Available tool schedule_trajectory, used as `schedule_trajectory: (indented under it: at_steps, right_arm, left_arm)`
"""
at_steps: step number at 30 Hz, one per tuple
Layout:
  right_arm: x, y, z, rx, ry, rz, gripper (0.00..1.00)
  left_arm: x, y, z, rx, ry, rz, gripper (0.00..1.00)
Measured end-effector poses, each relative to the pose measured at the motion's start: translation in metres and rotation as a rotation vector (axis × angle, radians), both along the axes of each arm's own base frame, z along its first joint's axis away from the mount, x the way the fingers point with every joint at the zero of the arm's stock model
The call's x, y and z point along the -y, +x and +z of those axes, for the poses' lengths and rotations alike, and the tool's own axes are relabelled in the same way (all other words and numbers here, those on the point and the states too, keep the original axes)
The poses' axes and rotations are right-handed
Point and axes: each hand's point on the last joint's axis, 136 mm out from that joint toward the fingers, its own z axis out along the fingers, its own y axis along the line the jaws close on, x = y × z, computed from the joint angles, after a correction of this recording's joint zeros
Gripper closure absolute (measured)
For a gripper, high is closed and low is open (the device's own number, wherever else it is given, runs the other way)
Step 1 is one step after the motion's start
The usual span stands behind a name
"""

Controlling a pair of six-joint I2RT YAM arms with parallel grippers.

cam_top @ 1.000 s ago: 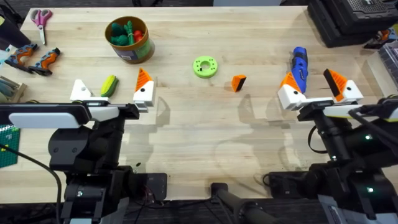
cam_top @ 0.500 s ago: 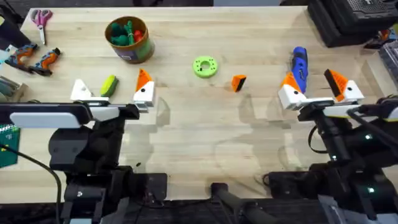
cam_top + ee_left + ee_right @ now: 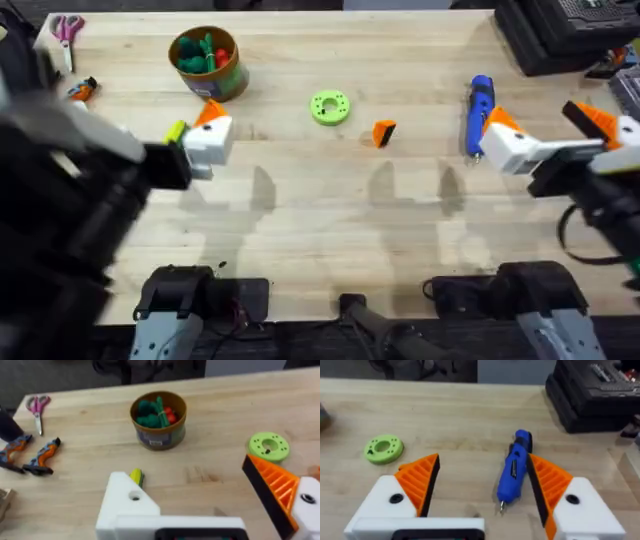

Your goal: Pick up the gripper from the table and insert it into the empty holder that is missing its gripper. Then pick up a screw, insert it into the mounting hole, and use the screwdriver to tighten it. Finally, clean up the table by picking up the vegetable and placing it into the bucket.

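The small orange gripper (image 3: pixel 383 132) lies on the table right of the green disc. My left gripper (image 3: pixel 205 502) is open and raised: one finger is the bare white holder (image 3: pixel 127 505), the other carries an orange pad (image 3: pixel 274 491). From overhead that padded finger (image 3: pixel 208 138) hangs just right of the yellow-green vegetable (image 3: pixel 177 131) (image 3: pixel 136 476). The olive bucket (image 3: pixel 207 63) (image 3: pixel 158 420) holds green and red toy vegetables. The blue screwdriver (image 3: pixel 478 112) (image 3: pixel 515 472) lies between the open fingers of my right gripper (image 3: pixel 555 132) (image 3: pixel 482 487), below them on the table.
A green disc with holes (image 3: pixel 330 107) (image 3: pixel 382 448) sits mid-table. Pink scissors (image 3: pixel 66 28) and orange-handled tools (image 3: pixel 30 455) lie at the far left. A black case (image 3: pixel 565 35) stands at the back right. The left arm (image 3: pixel 70 200) looms dark and blurred.
The left arm has risen close under the camera, its padded finger shifting left over the vegetable's side. The right gripper has moved right, so the screwdriver now lies clear of its left finger.
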Motion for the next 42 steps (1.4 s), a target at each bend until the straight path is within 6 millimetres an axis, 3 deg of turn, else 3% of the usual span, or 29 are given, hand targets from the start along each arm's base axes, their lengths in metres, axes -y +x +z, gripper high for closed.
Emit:
schedule_trajectory:
  at_steps: [10, 16, 26, 33, 42]
  right_arm:
    - [0.0, 0.011, -0.002, -0.442, -0.001, 0.0, 0.008]
    - [0.0, 0.03, 0.011, -0.505, -0.002, 0.0, 0.008]
    - [0.0, 0.031, 0.009, -0.52, -0.002, 0.0, 0.008]
    - [0.0, 0.031, 0.009, -0.52, -0.002, 0.0, 0.008]
    - [0.0, 0.031, 0.009, -0.52, -0.002, 0.0, 0.008]
  left_arm:
    - [0.0, 0.011, 0.022, -0.479, 0.002, -0.002, 0.015]
    - [-0.001, 0.033, 0.017, -0.663, 0.007, 0.003, 0.014]
    - [-0.023, 0.055, -0.038, -0.904, 0.087, 0.025, 0.015]
    - [-0.058, 0.063, -0.078, -1.038, 0.062, 0.065, 0.015]
    - [-0.11, 0.062, -0.126, -1.005, -0.007, 0.172, 0.015]
